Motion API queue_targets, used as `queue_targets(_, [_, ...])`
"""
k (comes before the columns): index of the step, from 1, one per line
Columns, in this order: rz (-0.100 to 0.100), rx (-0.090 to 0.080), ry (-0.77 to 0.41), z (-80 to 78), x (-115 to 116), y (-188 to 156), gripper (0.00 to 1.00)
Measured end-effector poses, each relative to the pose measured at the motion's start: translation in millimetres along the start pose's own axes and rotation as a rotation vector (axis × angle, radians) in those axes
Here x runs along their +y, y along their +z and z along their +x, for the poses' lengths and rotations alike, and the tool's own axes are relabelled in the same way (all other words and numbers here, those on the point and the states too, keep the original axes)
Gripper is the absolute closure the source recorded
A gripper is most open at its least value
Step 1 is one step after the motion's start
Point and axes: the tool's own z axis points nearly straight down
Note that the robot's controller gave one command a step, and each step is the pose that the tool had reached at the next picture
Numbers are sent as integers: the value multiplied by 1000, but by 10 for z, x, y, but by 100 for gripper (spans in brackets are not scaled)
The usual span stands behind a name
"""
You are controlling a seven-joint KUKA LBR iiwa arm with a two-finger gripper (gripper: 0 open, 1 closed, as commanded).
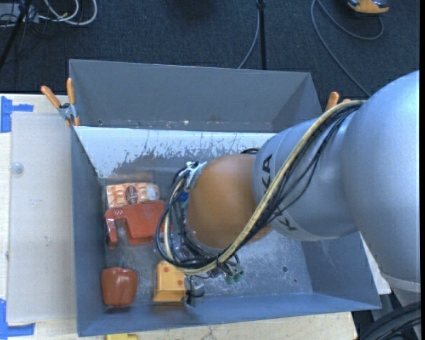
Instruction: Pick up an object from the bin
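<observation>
The gripper (193, 293) is low in the near part of the bin (198, 98), close to the near wall and a little left of the middle. Most of it is tucked under the rounded orange cover (223, 204) on the wrist, so there is no telling whether it is spread or closed, or whether it has anything in its grip. Only some dark parts show below the cover's near edge. Just to the left of these, and looking as if it touches them, lies a small yellow block (168, 282) with a darker orange near edge and a small red dot on its top face. It sits flat on the bin floor by the near wall. A bundle of black and yellow cables (269, 197) loops around the cover and runs back up along the grey arm (368, 176), which comes in from the right and covers much of that side of the bin. Further left of the block, in the near left corner, is a red rounded thing (119, 285) shaped like a pepper or an apple, apart from the block. Beyond these, toward the middle of the left side, lies a red-orange moulded piece (136, 222) with a short leg at its left end. Touching its far edge is a striped orange and white packet (131, 192), lying flat near the foot of the far sloping wall.
</observation>
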Motion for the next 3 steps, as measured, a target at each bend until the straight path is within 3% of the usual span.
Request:
queue_targets(1, [-1, -3, -489, -91, 134, 234, 100])
queue_targets(3, [-1, -3, -509, -100, 145, 214, 100])
